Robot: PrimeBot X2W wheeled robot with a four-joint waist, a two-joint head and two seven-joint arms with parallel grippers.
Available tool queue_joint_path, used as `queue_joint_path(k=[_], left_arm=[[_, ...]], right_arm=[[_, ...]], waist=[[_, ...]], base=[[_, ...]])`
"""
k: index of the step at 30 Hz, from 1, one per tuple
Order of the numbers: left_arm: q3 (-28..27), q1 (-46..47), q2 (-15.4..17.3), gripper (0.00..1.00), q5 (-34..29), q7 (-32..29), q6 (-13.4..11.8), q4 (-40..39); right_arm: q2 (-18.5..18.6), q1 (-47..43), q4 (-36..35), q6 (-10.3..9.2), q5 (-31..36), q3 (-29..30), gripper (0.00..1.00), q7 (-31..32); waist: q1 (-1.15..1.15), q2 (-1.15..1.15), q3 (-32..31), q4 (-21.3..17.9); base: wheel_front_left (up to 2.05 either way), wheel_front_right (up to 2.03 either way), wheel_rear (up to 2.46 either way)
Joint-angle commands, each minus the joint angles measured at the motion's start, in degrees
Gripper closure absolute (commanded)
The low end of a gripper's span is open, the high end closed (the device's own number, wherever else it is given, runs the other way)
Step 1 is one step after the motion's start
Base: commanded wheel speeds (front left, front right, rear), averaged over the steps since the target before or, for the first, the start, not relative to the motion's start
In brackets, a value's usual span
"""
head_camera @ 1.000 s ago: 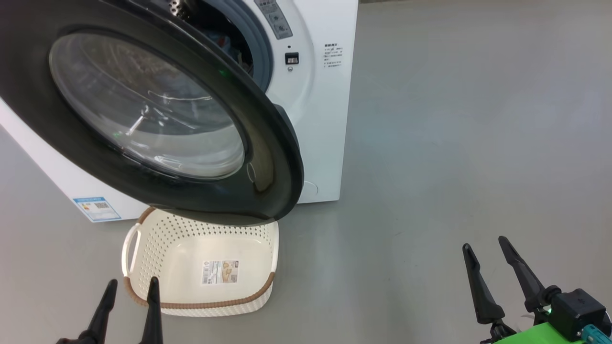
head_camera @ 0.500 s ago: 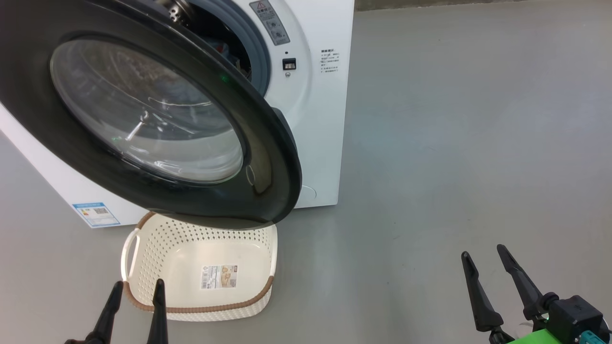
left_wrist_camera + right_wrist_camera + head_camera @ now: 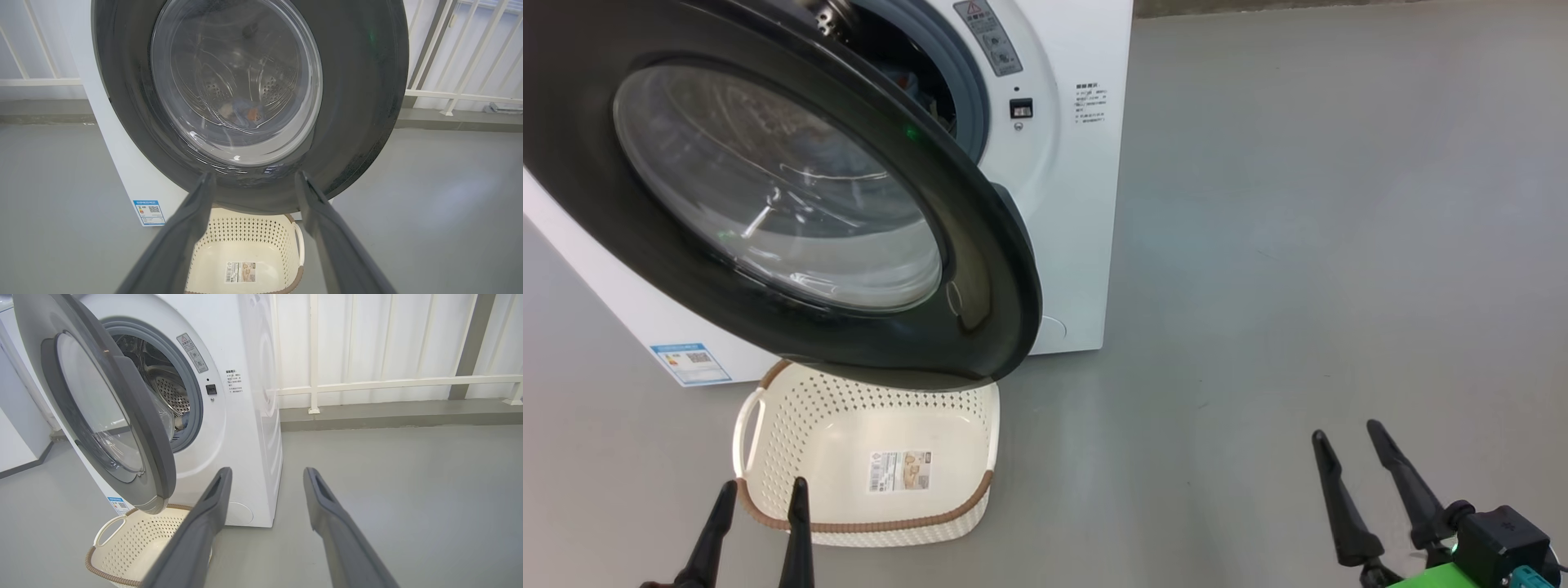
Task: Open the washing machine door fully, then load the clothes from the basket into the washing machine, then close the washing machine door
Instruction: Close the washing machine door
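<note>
The washing machine door (image 3: pixel 984 261), a glossy black ring around a bulging clear bowl, stands partly swung out from the white washing machine (image 3: pixel 1078 204), its lower rim over the far end of the cream basket (image 3: pixel 792 408). The blue clothes (image 3: pixel 245 114) lie in the drum behind the glass. The left gripper (image 3: pixel 764 486) hangs spread and empty at the basket's near rim, facing the door. The right gripper (image 3: pixel 1344 429), equally spread and empty, is well apart over the grey floor (image 3: pixel 1298 245) before a white railing (image 3: pixel 367 381).

Washing machine (image 3: pixel 1078 245) grey label (image 3: pixel 990 39) with warning triangle, blue sticker (image 3: pixel 690 363) with QR code, basket (image 3: pixel 800 408) label (image 3: pixel 900 471) with barcode, wording unreadable
</note>
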State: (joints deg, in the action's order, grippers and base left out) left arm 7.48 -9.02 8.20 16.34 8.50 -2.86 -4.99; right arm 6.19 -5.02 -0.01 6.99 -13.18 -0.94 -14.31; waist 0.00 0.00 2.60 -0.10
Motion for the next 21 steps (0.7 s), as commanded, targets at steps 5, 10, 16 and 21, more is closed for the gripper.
queue_joint_path(k=[5,10,16,21], left_arm=[[-1.29,2.42,0.57,0.00,-0.35,0.74,-0.72,-0.89],[-0.97,2.66,0.41,0.00,-0.15,0.95,-0.82,-0.73],[-0.13,3.67,0.27,0.00,-0.35,1.29,-0.75,-0.52],[0.57,4.70,0.12,0.00,-0.55,1.70,-0.68,-0.11]], right_arm=[[0.29,0.36,-1.03,0.50,-0.32,-0.94,1.00,-0.69],[0.49,0.43,-0.70,0.50,-0.69,-0.88,1.00,-0.69],[1.12,1.75,0.15,0.50,-1.17,-0.89,1.00,0.38],[1.84,4.07,2.14,0.50,-1.66,-0.70,1.00,1.59]], waist=[[0.00,0.00,0.09,0.32],[0.00,0.00,0.05,0.78],[0.00,0.00,0.62,2.05],[0.00,0.00,1.58,3.57]], base=[[0.00,0.00,0.00],[0.00,0.00,0.00],[0.00,0.00,0.00],[0.00,0.00,0.00]])
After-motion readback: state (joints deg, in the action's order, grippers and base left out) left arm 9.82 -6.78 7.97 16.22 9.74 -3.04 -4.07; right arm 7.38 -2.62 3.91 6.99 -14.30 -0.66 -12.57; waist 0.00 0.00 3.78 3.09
